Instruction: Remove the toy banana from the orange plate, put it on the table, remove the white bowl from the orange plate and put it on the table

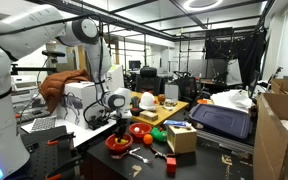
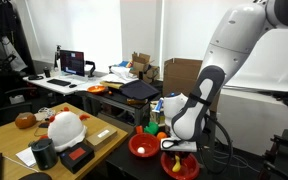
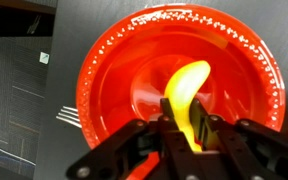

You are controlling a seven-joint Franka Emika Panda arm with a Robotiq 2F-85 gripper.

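Observation:
The toy banana [image 3: 187,85], bright yellow and curved, lies in the middle of the orange plate [image 3: 104,80], a glossy red-orange dish on the dark table [image 3: 24,80]. My gripper [image 3: 187,112] is shut on the banana's near end, one black finger on each side. In both exterior views the gripper [image 1: 118,130] [image 2: 177,150] points straight down into the plate [image 1: 117,146] [image 2: 184,168] at the table's corner. I cannot make out the white bowl in any view.
A second red dish [image 1: 140,130] [image 2: 141,146] sits just beside the plate. Metal fork tines [image 3: 69,117] stick out at the plate's left rim. A small cardboard box [image 1: 181,137], a green object [image 1: 156,133] and a black case [image 1: 222,120] crowd the table.

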